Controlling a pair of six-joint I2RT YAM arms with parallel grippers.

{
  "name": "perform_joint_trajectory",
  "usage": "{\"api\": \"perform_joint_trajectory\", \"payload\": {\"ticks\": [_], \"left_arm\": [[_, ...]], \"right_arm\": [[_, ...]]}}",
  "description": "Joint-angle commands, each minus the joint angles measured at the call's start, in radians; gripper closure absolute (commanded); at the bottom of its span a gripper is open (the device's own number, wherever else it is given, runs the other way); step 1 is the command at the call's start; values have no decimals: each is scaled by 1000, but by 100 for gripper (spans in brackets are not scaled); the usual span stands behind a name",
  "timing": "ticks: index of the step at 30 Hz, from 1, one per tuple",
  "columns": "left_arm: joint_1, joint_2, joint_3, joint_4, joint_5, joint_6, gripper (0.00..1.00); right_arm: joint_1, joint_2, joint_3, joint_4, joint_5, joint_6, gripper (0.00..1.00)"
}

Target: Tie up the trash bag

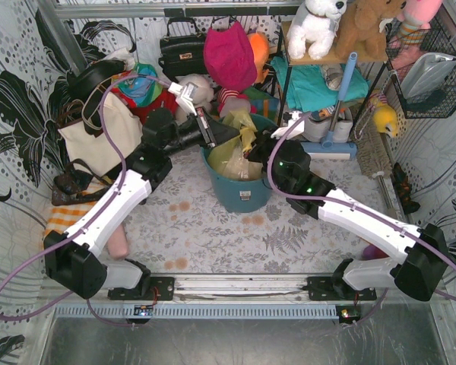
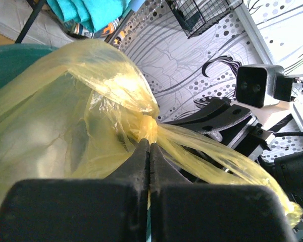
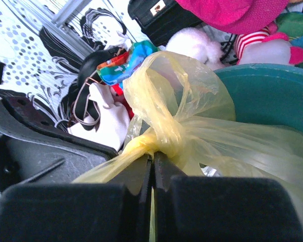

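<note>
Left tool (image 2: 149, 147) and right tool (image 3: 152, 160) both pinch the gathered neck of the trash bag (image 1: 235, 163).
Bag sits in teal bin (image 1: 239, 196) at 12 o'clock on the surface (image 1: 213, 228). Left tool reaches in from 9 o'clock, right tool from 3 o'clock. Bin wall hides the bag's lower body. Wrist views show a bunched lump just past the tips; knot or plain twist, cannot tell. Tips unclear from the top view.

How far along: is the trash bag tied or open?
Tied, seemingly: a knot cinches the trash bag between left claw and right claw.
</note>
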Motion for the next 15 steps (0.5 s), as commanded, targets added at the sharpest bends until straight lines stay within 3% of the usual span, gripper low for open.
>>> {"api": "perform_joint_trajectory", "payload": {"ticks": [1, 15], "left_arm": [[-12, -29, -31, 68, 34, -34, 100], [-43, -78, -102, 139, 42, -108, 100]], "right_arm": [[4, -7, -65, 201, 29, 21, 100], [4, 43, -258, 690, -81, 55, 100]]}}
